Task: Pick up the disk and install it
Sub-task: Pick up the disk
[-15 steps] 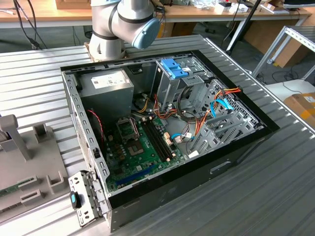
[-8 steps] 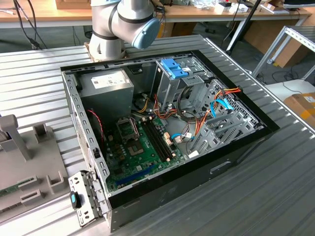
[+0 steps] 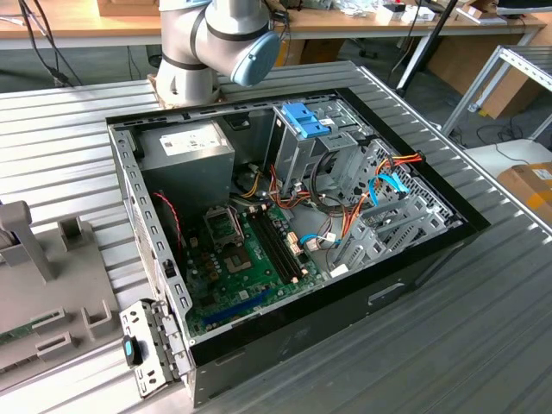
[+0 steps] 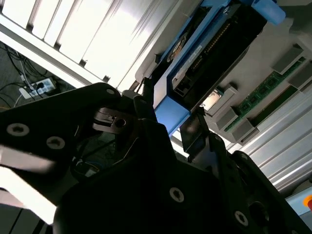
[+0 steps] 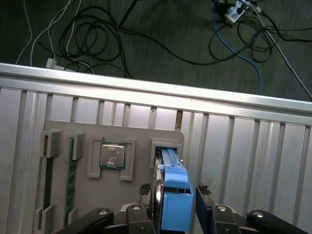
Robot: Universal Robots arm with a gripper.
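The disk [image 5: 174,204], a silver-grey drive in a bright blue frame, stands on edge with its far end at a slot of the grey fixture plate [image 5: 97,134]. In both wrist views my gripper [image 5: 174,194] straddles its near end, one dark finger [image 5: 146,191] beside each broad side, not yet shut on it. From the other side the blue frame [image 4: 170,114] and the drive's connector end show between the fingertips [image 4: 194,130]. The open computer case [image 3: 405,276] lies on the ribbed metal table, with its drive cage [image 3: 297,147] under a small blue latch.
The fixture plate also carries a processor chip [image 5: 113,155] and memory sticks [image 5: 71,165]. Cables [image 5: 161,44] lie on the floor past the table's edge. Inside the case are a grey power supply [image 3: 185,147], the motherboard [image 3: 241,259] and loose orange and blue wires [image 3: 379,185].
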